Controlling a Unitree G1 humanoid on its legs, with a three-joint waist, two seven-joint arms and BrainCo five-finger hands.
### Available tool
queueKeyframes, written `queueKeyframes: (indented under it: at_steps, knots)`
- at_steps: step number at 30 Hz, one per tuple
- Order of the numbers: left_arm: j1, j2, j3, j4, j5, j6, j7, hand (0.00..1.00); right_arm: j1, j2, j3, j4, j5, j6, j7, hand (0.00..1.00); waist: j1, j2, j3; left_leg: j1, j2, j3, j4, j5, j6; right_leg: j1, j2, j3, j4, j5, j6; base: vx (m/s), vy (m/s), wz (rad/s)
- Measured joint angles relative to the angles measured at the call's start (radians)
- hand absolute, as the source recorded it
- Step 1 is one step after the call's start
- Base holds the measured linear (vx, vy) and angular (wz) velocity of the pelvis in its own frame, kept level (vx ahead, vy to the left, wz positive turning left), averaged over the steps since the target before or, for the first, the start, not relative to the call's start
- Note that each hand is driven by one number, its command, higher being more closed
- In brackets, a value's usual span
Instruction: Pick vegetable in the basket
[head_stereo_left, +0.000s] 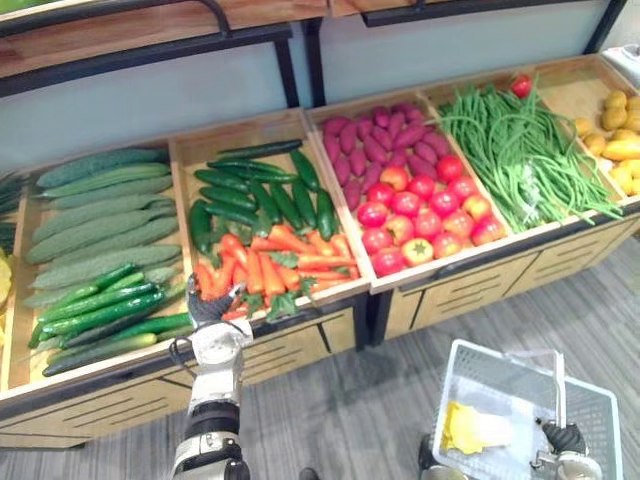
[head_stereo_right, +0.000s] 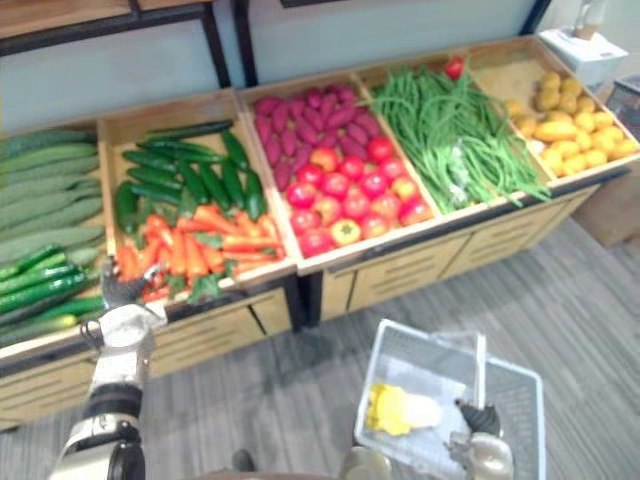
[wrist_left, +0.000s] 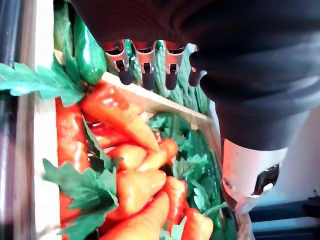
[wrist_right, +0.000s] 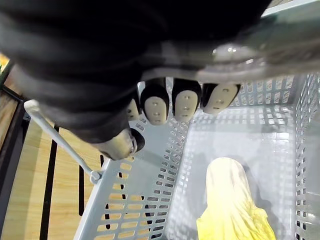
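A: Left side?
B: Left hand (head_stereo_left: 205, 305) at 7 o'clock in the head view, at the front edge of the crate (head_stereo_left: 300, 300) of carrots (head_stereo_left: 275, 265). Fingers (wrist_left: 145, 65) straight and apart, holding nothing. Can't tell if they touch anything.
A: Around it?
B: Pale cucumbers (head_stereo_left: 100, 210) at its 10 o'clock, dark cucumbers (head_stereo_left: 255, 190) at 12, behind the carrots. Tomatoes (head_stereo_left: 425, 215) mid-view, green beans (head_stereo_left: 520, 155) at 1 o'clock.
A: Basket?
B: White mesh basket (head_stereo_left: 500, 375) at 5 o'clock, well apart from the carrots. Right hand (head_stereo_left: 562, 437) clamped round its handle (wrist_right: 280, 45). One pale yellow vegetable (head_stereo_left: 472, 428) lies inside, at the basket's 8 o'clock.
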Motion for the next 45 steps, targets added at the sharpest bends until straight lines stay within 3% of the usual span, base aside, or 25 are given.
queueKeyframes:
  at_steps: [4,11,16,27,45]
  knots:
    - [-0.049,0.037,0.001,0.053,0.018,0.016,0.000,0.00,0.016,0.000,0.003,-0.006,0.001,-0.002,-0.001,1.00,-0.001,-0.003,0.002,0.001,0.005,0.000,0.000,-0.003,-0.004,0.000,0.007,0.006,-0.008,0.005,-0.004,0.02,-0.023,-0.07]
    - [-0.124,0.167,0.024,0.229,0.130,0.044,-0.005,0.00,0.031,0.001,0.018,-0.006,0.001,-0.011,-0.008,1.00,0.000,-0.018,0.011,0.012,0.007,0.000,-0.001,-0.004,-0.006,0.004,0.010,0.017,-0.011,0.008,-0.001,0.00,-0.009,-0.04]
    - [-0.171,0.219,0.047,0.301,0.139,0.058,-0.006,0.00,0.035,0.001,0.035,-0.005,0.002,-0.015,-0.015,1.00,0.002,-0.021,0.013,0.010,0.006,0.002,-0.002,-0.004,-0.006,0.005,0.011,0.019,-0.023,0.015,0.000,0.00,0.000,0.00]
    - [-0.232,0.251,0.046,0.356,0.176,0.062,-0.014,0.00,0.023,0.001,0.077,-0.005,0.002,-0.047,-0.018,1.00,0.006,-0.022,0.043,0.009,0.005,0.018,-0.009,-0.004,-0.006,-0.008,0.012,0.030,-0.022,0.015,0.000,0.00,-0.007,-0.03]
    - [-0.233,0.251,0.038,0.406,0.207,0.063,-0.014,0.00,-0.009,0.001,0.077,-0.009,0.003,-0.051,-0.037,1.00,0.027,-0.022,0.098,-0.025,0.009,0.044,0.001,-0.005,-0.007,-0.075,0.014,0.066,0.015,0.011,-0.004,-0.01,-0.013,-0.04]
